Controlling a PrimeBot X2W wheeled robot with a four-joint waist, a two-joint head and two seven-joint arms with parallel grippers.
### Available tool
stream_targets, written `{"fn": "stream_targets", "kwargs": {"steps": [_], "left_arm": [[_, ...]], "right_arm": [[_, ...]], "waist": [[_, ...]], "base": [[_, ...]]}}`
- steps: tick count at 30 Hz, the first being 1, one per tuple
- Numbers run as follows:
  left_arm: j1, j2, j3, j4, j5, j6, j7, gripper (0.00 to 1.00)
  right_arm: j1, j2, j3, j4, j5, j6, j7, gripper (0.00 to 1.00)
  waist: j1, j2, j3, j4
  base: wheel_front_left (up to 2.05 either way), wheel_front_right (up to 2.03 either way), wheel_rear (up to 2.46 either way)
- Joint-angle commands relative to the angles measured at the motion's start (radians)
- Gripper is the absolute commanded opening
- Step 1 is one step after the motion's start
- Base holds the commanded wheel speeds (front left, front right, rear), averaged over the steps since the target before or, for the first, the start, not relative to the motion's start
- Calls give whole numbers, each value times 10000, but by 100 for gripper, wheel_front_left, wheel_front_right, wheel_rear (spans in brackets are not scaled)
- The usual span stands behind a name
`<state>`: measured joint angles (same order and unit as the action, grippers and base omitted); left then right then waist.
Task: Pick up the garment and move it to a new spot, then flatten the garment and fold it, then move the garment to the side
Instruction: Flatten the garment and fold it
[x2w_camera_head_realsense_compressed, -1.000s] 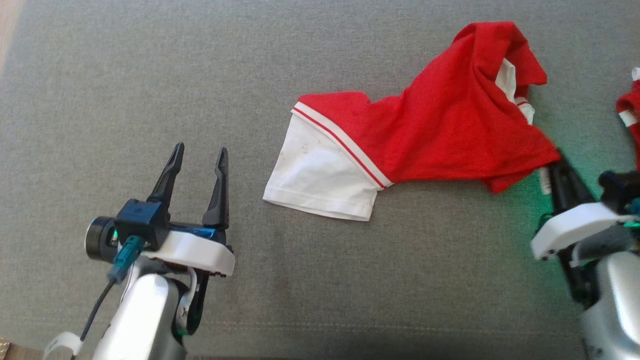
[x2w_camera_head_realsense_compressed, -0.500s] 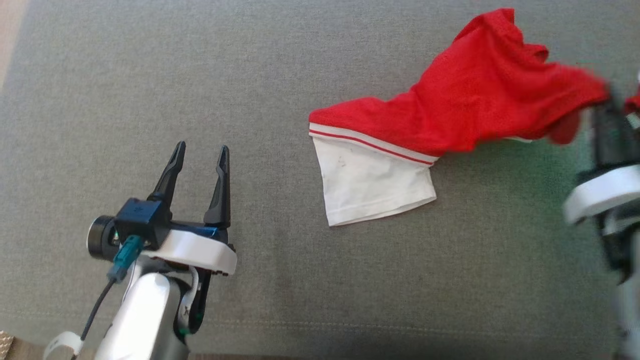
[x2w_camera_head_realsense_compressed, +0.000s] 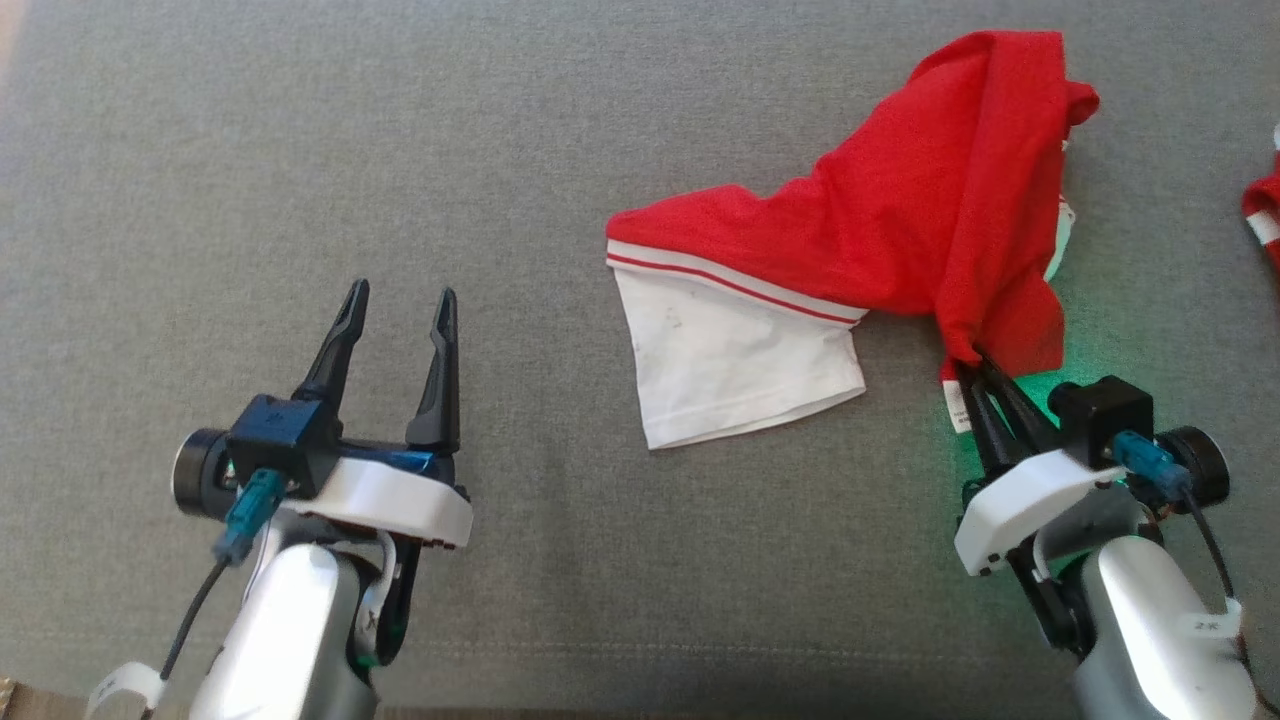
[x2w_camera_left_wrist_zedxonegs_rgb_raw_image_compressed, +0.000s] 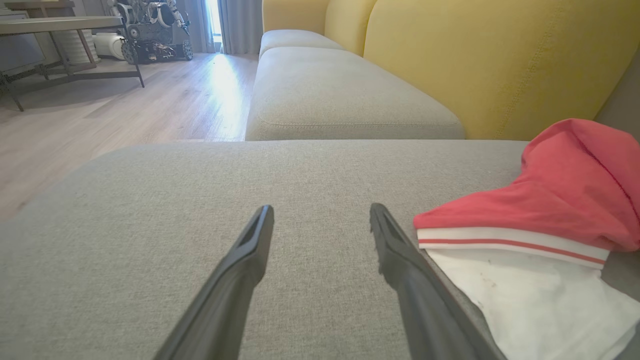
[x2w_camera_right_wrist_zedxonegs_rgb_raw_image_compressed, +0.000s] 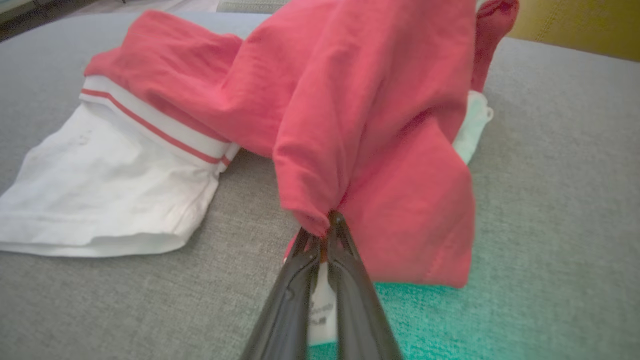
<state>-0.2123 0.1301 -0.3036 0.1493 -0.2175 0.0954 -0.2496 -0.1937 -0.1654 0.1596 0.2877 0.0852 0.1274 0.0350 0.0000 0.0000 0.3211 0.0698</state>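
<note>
So, nearest the robot, the left claw (x2w_camera_head_realsense_compressed: 402, 295) is hanging wide open over the grey fabric sofa cushion (x2w_camera_head_realsense_compressed: 300, 150). It's holding nothing and sitting well apart from the action. On the other side, the right claw (x2w_camera_head_realsense_compressed: 972, 365) is pinching tight on a bunched red edge of the crumpled red-and-white cotton garment (x2w_camera_head_realsense_compressed: 900, 220). In the right wrist view a small white care label (x2w_camera_right_wrist_zedxonegs_rgb_raw_image_compressed: 320, 305) is poking out between its fingers. That pinched edge is looking slightly raised off the cushion, while the rest of the garment is lying on it. The white section with the red stripe band (x2w_camera_head_realsense_compressed: 735, 370) is resting fairly flat toward the middle, and the red part is heaping up in folds beyond it, toward the far right.

Progress-wise, I'm reading this as the very first step, the pick-up-and-move part. The garment is looking nowhere near flat, nothing is folded, and the move to the side isn't started. So flattening, folding and the final shift are all left to do, and I'm guessing the left claw is going to be needed for the spreading.

Further back, a scrap of another red and white cloth (x2w_camera_head_realsense_compressed: 1262, 215) is peeking in at the right edge. The yellow sofa backrest (x2w_camera_left_wrist_zedxonegs_rgb_raw_image_compressed: 475, 60) is standing behind the cushion.
</note>
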Motion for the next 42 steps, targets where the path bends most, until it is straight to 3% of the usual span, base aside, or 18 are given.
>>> {"fn": "stream_targets", "kwargs": {"steps": [1, 8, 23, 32, 42], "left_arm": [[-389, 214, 441, -322, 115, -49, -121, 100], [-243, 288, 498, -291, 123, -11, -122, 100], [667, 412, 563, -413, 187, 293, -122, 100], [1363, 528, 547, -583, 100, 453, -32, 100], [1471, 605, 461, -791, 48, 513, 134, 100]], "right_arm": [[-144, 148, 120, -280, 181, 33, -246, 100], [79, 474, -145, -1306, 613, 33, -798, 100], [1596, 806, -1352, -3499, 795, 33, -235, 100], [2829, 985, -1605, -4119, 853, 33, 216, 100], [2878, 1076, -1561, -4284, 895, 33, 341, 100]], "waist": [[0, 0, -63, -79], [0, 0, -435, -255], [0, 0, -1495, -521], [0, 0, -1983, -580], [0, 0, -1992, -615]], "base": [[0, 0, 0], [0, 0, 0], [0, 0, 0], [0, 0, 0], [0, 0, 0]]}}
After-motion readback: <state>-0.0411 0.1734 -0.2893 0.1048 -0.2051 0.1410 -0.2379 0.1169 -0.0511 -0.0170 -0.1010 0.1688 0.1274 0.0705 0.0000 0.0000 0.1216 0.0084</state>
